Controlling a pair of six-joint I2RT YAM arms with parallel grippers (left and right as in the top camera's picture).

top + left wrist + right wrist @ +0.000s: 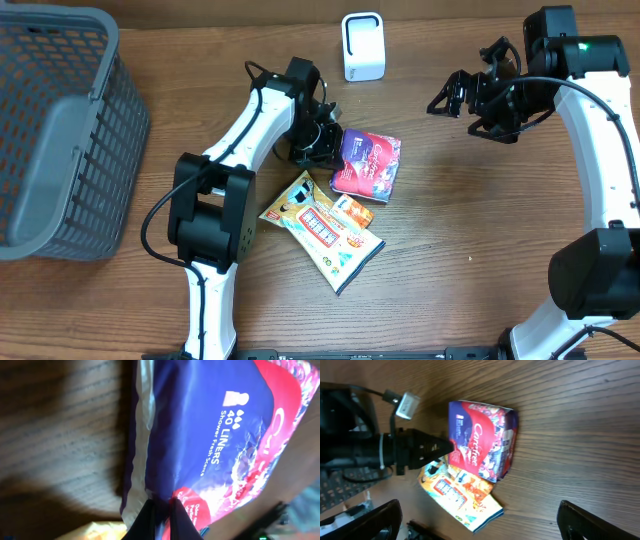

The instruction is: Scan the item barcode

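Liner pack [368, 165] lies mid-tabletop toward the back edge, near the white scanner [362, 46]. It looks light and soft, with glossy film that is likely slippery, so it is best taken at an end seam. Left end effector [335, 148] is clenched on the pack's end; right end effector [470, 100] hangs released near the right edge.

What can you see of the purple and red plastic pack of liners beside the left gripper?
The purple and red plastic pack of liners is a soft, glossy film bag with white print reading 40 LINERS and Shower Fresh Scent. It lies flat on the brown wooden table, not far from the small white scanner box. The left gripper is shut on its purple edge. Another edge seems to touch the yellow snack pouch.
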